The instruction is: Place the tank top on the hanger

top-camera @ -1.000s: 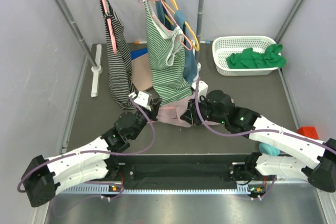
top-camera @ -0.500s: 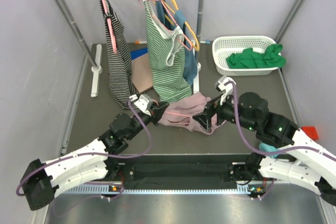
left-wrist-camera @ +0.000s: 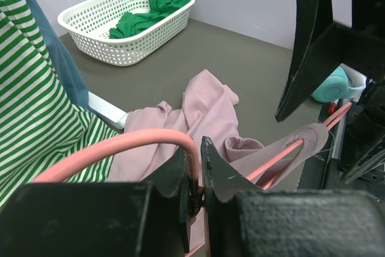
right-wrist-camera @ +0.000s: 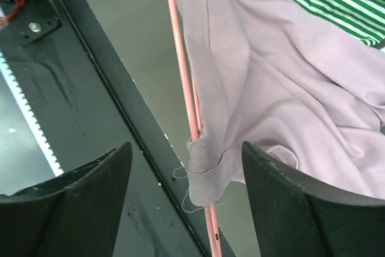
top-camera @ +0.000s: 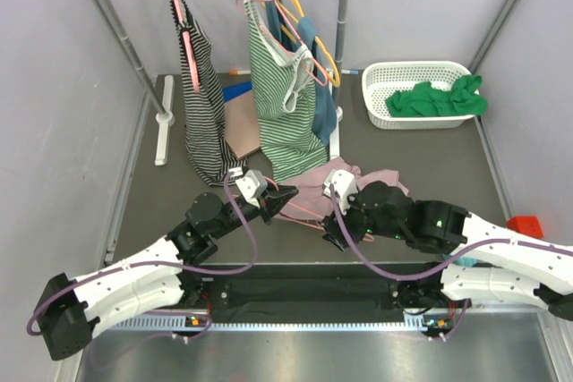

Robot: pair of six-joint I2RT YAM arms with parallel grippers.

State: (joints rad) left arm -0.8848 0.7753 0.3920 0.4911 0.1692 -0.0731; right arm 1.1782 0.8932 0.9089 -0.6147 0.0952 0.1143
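The hanger (left-wrist-camera: 120, 143) is disappearing behind the fingers of the left tool (left-wrist-camera: 197, 170), and the tank top (right-wrist-camera: 289, 88) is covering much of its frame. In the right wrist view its bar is running off the top and bottom edges, and the fabric is spilling past the right edge.

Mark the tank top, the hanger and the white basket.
tank top (right-wrist-camera: 289, 88), right wrist view, middle of the pink fabric.
hanger (right-wrist-camera: 181, 58), right wrist view, its thin straight bar.
white basket (top-camera: 376, 103), top external view, its left wall.
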